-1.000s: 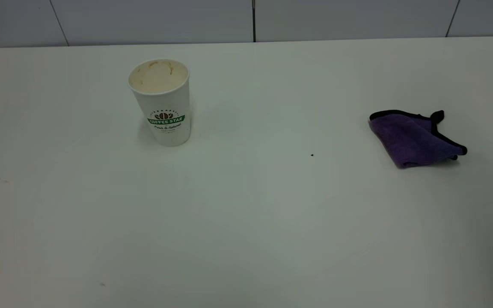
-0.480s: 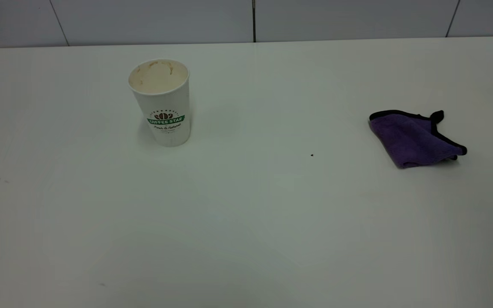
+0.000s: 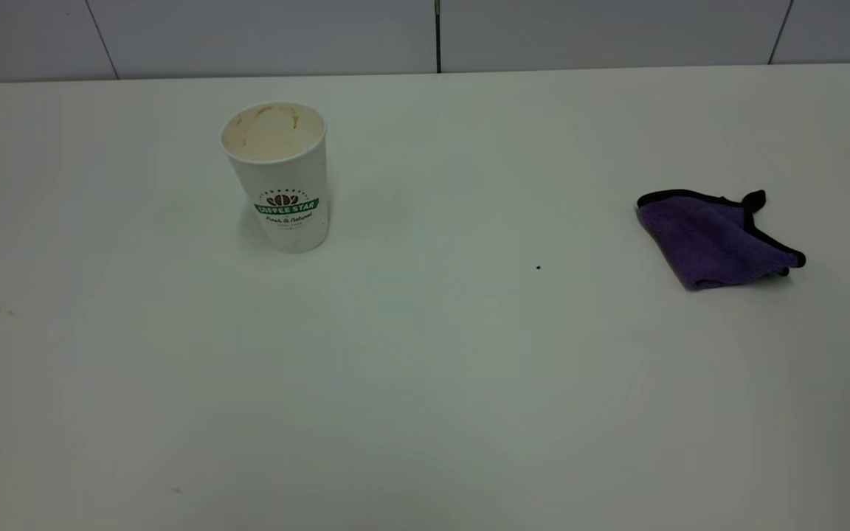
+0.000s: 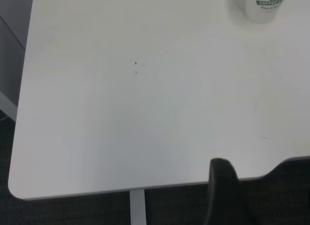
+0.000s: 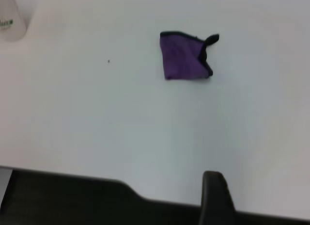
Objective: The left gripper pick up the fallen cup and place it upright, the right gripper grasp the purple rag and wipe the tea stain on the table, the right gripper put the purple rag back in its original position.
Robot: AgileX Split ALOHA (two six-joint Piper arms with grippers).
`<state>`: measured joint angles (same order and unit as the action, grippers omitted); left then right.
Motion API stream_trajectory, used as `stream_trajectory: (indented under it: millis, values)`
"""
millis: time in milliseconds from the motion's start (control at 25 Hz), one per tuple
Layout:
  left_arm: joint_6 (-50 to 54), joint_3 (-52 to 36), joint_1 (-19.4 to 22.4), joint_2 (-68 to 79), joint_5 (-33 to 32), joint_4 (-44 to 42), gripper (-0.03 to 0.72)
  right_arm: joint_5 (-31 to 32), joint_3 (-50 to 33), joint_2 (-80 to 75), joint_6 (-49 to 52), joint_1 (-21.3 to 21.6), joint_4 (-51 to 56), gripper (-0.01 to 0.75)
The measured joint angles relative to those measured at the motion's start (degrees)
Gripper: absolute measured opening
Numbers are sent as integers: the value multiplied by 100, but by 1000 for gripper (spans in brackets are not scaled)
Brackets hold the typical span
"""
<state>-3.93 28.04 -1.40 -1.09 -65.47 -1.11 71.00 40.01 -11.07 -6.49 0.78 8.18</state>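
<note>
Purple rag (image 3: 716,237): lies folded on the white table (image 3: 425,383), far right of the cup.
Cup (image 3: 278,175): stands upright.
Grippers: mostly out of sight; both empty; cannot tell if open or closed.

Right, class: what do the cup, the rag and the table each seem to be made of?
Cup: likely paper, matte white, with a printed green logo band and a brown-stained inside.
Purple rag: soft fuzzy cloth, perhaps microfibre, with black stitched edging and limp folds.
Table: smooth white top with a slight sheen, possibly laminate or plastic.
</note>
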Motion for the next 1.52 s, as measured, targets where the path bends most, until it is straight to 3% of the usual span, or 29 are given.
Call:
stream_trajectory:
  millis: [480, 1120, 1520]
  values:
    - [6, 0, 0, 0, 0, 0, 449, 2, 0, 1171, 15, 6, 16, 498]
    - [6, 0, 0, 0, 0, 0, 449, -9, -13, 1236, -478, 6, -179, 498]
    - [1, 0, 0, 0, 0, 0, 449, -104, -1046, 1236, -406, 6, -134, 498]
